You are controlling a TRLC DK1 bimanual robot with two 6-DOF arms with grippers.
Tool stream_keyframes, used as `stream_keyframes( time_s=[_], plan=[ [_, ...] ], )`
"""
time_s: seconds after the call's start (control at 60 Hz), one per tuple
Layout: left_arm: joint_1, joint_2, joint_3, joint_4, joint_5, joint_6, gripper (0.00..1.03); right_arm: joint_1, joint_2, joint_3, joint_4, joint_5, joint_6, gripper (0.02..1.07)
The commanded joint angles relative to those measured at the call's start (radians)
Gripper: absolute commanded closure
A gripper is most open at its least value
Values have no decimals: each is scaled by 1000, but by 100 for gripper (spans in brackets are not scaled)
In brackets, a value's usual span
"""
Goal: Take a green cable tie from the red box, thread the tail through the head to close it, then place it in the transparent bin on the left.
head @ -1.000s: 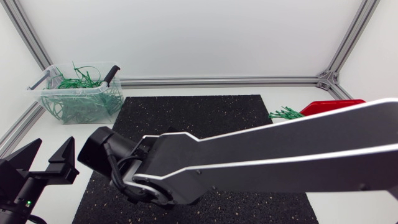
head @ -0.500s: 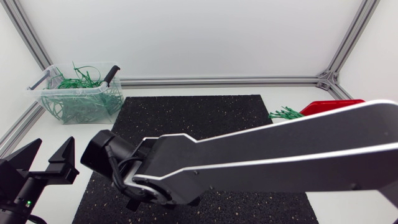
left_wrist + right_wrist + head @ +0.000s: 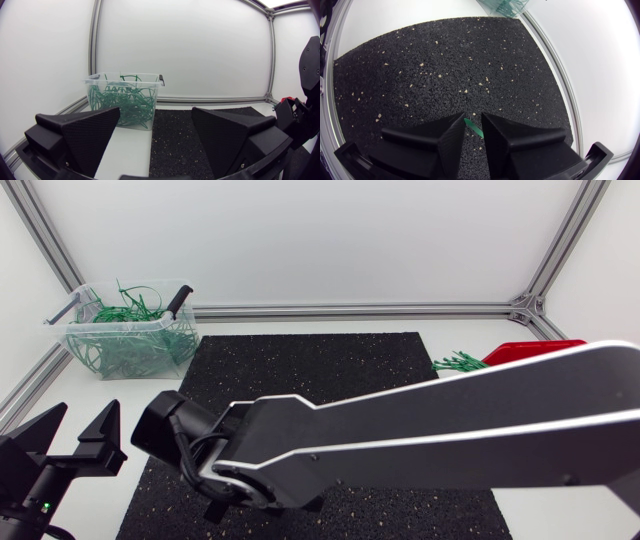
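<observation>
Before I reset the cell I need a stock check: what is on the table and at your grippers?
transparent bin: one, clear, far left corner of the table
closed ties: a tangle, green, in the transparent bin
red box: one, red, far right, partly behind the right arm
cable tie bunch: several, green, at the red box's left end
mat: one, black with pale specks, table centre
green cable tie: one, green, at the right gripper's tip
left gripper: one, black, open and empty, near left
right gripper: one, black, low over the mat
</observation>
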Motion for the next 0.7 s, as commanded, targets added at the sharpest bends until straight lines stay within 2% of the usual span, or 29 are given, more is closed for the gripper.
stream_keyframes(
  time_s=[0.0,0.1,0.333,0.683],
  plan=[
    [-5,8,-38,-27,2,-15,4,6,29,26,-24,-7,36,75],
    [-5,8,-38,-27,2,-15,4,9,27,26,-26,-15,39,75],
    [-5,8,-38,-27,2,-16,4,12,23,26,-44,-40,44,61],
    [-5,8,-38,-27,2,-16,4,18,10,27,-56,-78,50,53]
  ],
)
